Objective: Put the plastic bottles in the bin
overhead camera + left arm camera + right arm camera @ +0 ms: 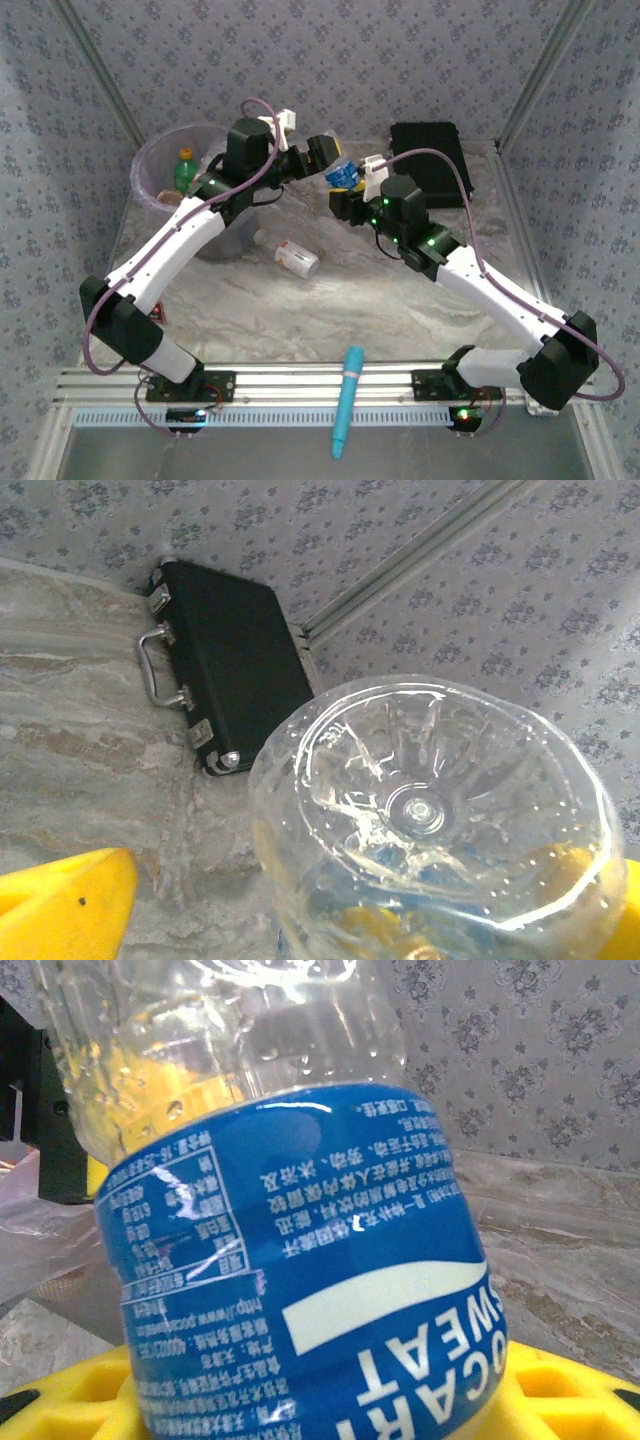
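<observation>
Glossy clear plastic bottle (430,810), matt black case (235,670), possibly textured.

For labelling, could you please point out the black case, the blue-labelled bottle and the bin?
black case (235,655): left wrist view, lid.
blue-labelled bottle (300,1290): right wrist view, label.
bin (145,165): top external view, left rim.

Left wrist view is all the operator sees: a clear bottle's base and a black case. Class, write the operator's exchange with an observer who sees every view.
Operator: What holds this bottle?
Observer: The right hand grips the bottle around its blue label.
Operator: Where is the bin?
Observer: The bin stands at the far left of the table.
</observation>
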